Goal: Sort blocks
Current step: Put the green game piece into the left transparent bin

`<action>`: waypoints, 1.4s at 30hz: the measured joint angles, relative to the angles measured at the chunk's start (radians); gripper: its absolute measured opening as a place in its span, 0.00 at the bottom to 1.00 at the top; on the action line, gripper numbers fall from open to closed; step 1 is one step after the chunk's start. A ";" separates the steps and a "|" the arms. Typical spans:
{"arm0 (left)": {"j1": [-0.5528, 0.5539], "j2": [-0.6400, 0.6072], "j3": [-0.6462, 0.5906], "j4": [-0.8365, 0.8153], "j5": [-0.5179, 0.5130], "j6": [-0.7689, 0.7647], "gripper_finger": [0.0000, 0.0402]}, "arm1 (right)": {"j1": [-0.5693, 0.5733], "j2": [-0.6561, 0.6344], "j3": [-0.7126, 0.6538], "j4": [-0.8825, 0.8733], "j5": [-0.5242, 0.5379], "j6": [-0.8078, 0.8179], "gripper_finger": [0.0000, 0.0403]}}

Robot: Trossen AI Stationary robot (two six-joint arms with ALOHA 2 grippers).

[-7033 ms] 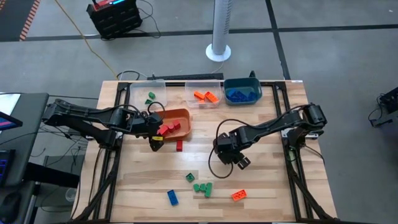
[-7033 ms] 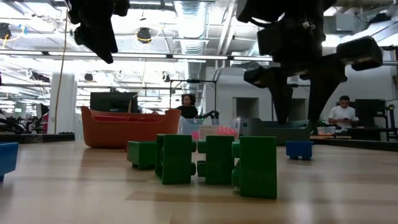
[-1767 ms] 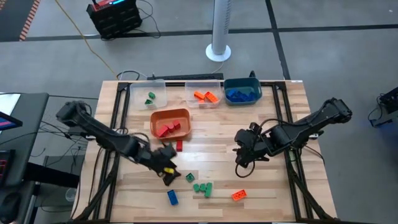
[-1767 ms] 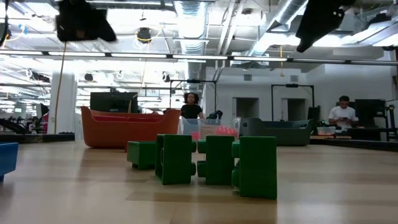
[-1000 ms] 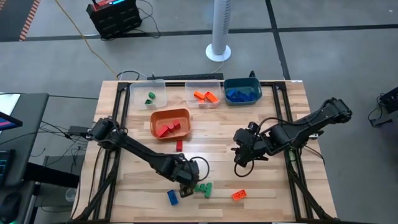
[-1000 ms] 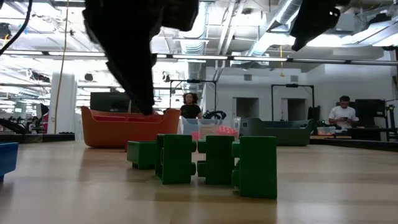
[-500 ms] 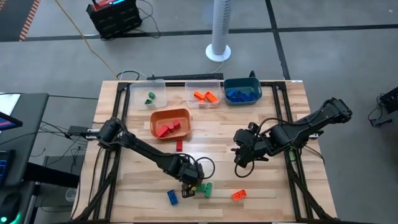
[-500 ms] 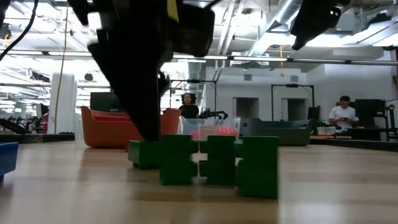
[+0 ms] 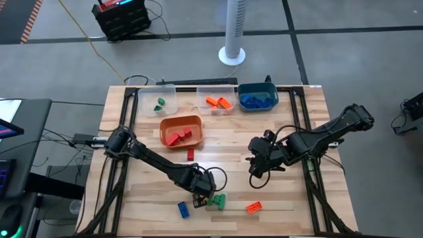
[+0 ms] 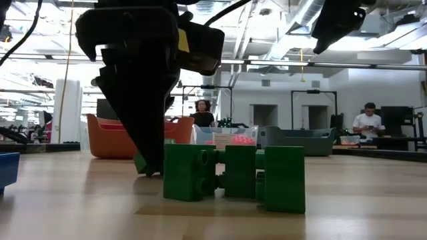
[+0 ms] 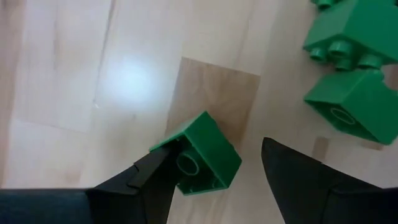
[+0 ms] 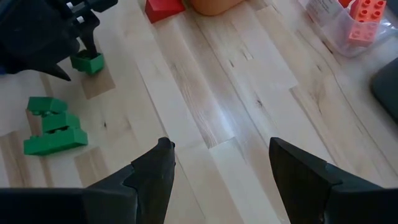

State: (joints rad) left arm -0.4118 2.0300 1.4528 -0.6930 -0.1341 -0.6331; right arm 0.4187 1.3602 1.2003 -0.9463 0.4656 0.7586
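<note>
Left wrist view: I'm seeing the left gripper [image 11: 214, 177] standing spread over a green block [image 11: 198, 154], which is lying tilted between the fingers, touching one finger [image 11: 146, 180] and clear of the other. I'm holding the right gripper [image 12: 217, 165] wide apart, empty, well off.

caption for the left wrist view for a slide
Left gripper open around a tilted green block on the wooden table.

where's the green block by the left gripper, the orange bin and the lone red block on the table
green block [image 11: 198, 154], left wrist view, its top face
orange bin [image 9: 165, 125], high view, its left rim
red block [image 9: 190, 155], high view, its middle
</note>
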 joint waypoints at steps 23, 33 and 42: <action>0.050 -0.361 -0.001 -0.168 -0.113 0.043 0.38 | -0.024 0.000 0.000 0.179 0.000 -0.107 0.66; 0.313 -0.642 -0.001 -0.449 -0.288 0.190 0.38 | -0.064 0.000 0.000 0.285 0.000 -0.113 0.66; 0.766 -0.771 -0.164 -0.437 -0.223 0.385 0.38 | -0.051 0.003 0.000 0.300 -0.010 -0.060 0.66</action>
State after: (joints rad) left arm 0.3542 1.2595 1.2892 -1.1299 -0.3568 -0.2476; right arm 0.3681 1.3628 1.2007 -0.6460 0.4560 0.6984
